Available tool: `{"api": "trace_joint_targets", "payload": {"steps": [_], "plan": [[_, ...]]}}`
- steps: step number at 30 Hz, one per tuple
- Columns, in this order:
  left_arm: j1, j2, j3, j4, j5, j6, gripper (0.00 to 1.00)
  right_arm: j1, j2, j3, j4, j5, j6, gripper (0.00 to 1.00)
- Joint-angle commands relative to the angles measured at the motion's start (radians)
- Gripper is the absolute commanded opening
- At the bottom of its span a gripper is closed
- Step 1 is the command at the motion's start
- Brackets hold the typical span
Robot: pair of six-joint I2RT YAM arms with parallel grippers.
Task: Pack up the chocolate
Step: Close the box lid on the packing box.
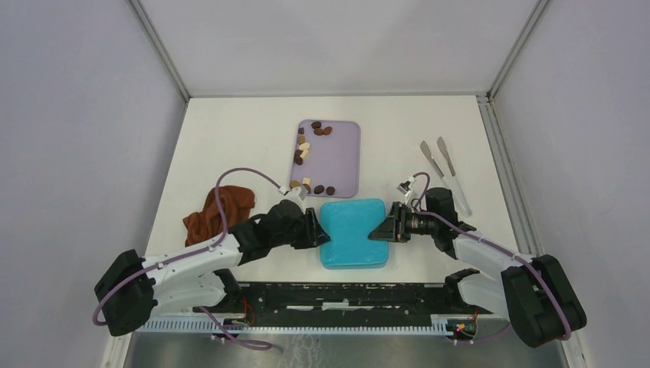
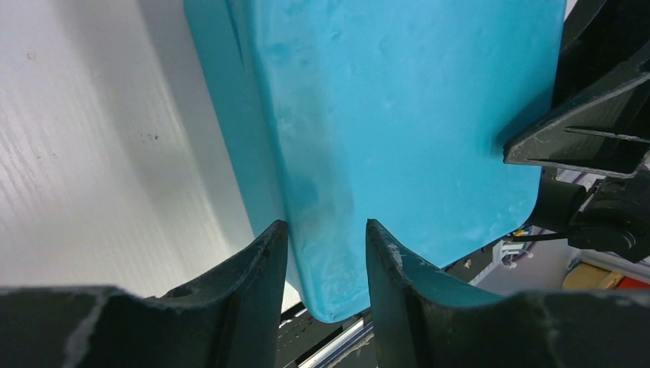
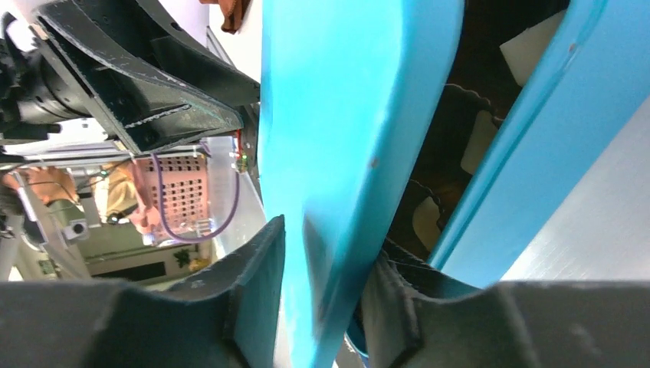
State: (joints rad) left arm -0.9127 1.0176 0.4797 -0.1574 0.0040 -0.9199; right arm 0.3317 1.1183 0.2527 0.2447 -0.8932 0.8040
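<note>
Where the two arms meet at the near middle of the white table (image 1: pixel 230 138), a teal lid (image 1: pixel 352 230) lies between them, seen from above as a rounded rectangle. The left gripper (image 1: pixel 319 230) takes its left edge and the right gripper (image 1: pixel 382 228) its right edge.

Left wrist view: the fingers (image 2: pixel 257 280) stand slightly apart with the lid's rim filling the gap between them, so they pinch the lid.

Right wrist view: the fingers (image 3: pixel 257 284) likewise close on the rim of the lid, one on each face. The lid is tilted up off the teal base (image 3: pixel 536 153), opening a wedge-shaped gap. Inside the gap a dark brown insert (image 3: pixel 452 100) shows, with pale shapes (image 3: pixel 479 142) in it that may be cream pieces; the view is too narrow to be sure.

The chocolate (image 1: pixel 319 189) lies loose on a lilac tray (image 1: pixel 341 157) just beyond the box. Dark pieces sit at the tray's far left corner, cream and brown ones down its left side, and a short row along its near edge.

A reddish-brown cloth (image 1: pixel 218 215) is crumpled left of the box, beside the left arm. Two knives (image 1: pixel 444 172) lie side by side at the right, well apart from the tray.
</note>
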Motion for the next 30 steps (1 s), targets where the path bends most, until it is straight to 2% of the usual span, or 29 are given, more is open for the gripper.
{"api": "trace_joint_targets", "payload": {"steps": [1,4,11,16,23,26,30], "plan": [[-0.047,0.048,0.09,-0.027,-0.101,0.035,0.48,0.001,-0.029,0.079,-0.071,0.024,-0.115,0.5],[-0.07,0.073,0.127,-0.064,-0.145,0.044,0.47,0.002,-0.04,0.13,-0.182,0.061,-0.22,0.57],[-0.078,0.104,0.155,-0.091,-0.171,0.06,0.48,-0.005,-0.066,0.189,-0.326,0.149,-0.349,0.64],[-0.078,0.114,0.168,-0.103,-0.175,0.072,0.48,-0.012,-0.08,0.212,-0.38,0.161,-0.421,0.64],[-0.078,0.139,0.174,-0.102,-0.168,0.089,0.48,-0.024,-0.113,0.292,-0.499,0.237,-0.622,0.65],[-0.078,0.142,0.179,-0.103,-0.167,0.097,0.48,-0.03,-0.139,0.325,-0.526,0.251,-0.727,0.64],[-0.078,0.142,0.185,-0.103,-0.167,0.105,0.49,-0.031,-0.167,0.399,-0.604,0.242,-0.955,0.65]]}}
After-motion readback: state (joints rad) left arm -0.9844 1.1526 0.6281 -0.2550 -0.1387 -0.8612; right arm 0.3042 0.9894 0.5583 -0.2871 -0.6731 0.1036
